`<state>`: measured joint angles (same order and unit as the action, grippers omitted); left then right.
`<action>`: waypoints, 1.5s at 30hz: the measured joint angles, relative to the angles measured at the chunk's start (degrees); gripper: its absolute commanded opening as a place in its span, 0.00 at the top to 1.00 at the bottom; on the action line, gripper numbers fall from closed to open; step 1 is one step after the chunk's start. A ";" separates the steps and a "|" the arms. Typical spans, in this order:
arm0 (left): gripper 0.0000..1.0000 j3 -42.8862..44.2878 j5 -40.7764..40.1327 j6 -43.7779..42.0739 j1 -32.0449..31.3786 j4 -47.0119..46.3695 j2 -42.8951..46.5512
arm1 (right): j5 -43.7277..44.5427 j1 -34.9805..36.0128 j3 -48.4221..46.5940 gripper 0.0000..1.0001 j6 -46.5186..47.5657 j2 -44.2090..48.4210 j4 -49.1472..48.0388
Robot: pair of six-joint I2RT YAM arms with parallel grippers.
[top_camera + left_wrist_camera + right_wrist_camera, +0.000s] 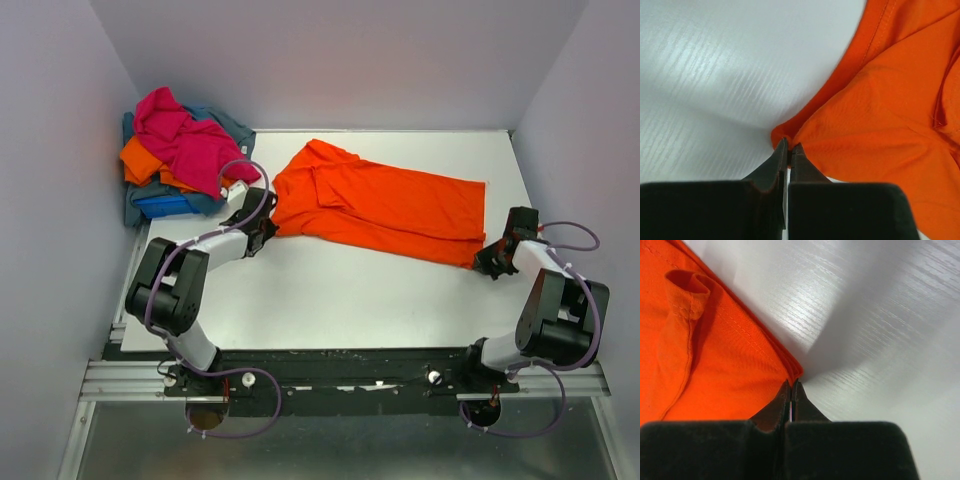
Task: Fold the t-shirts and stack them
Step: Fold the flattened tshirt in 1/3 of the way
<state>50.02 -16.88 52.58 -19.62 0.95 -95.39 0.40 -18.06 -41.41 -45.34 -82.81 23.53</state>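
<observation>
Closest to the lenses, the left gripper point(789, 148) is clamped on the orange t-shirt point(390, 205) at its left corner, and the right gripper point(791, 386) pinches the corner at the lower right of the shirt. That shirt lies stretched across the middle of the table point(330, 290); the other t-shirts point(180, 160) sit heaped at upper left

L claw point(789, 146) low, jaws pinched tight on orange t-shirt point(880, 125) corner. R claw point(792, 384) same, gripping opp. end corner.
</observation>
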 measured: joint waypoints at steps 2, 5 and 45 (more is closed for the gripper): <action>1.00 -0.79 -1.25 -0.02 0.09 -0.07 0.37 | 0.85 0.00 0.00 0.98 0.00 0.68 0.83; 1.00 -3.85 -2.25 -0.04 0.74 -0.24 2.21 | 2.16 0.00 0.04 0.97 -0.04 1.95 2.58; 0.55 -19.91 0.22 0.46 3.48 2.89 22.27 | 1.27 0.00 7.21 0.67 3.80 10.32 5.64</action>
<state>30.11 -16.67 53.04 -16.14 3.84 -73.12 1.67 -18.06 -34.20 -41.54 -72.49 29.17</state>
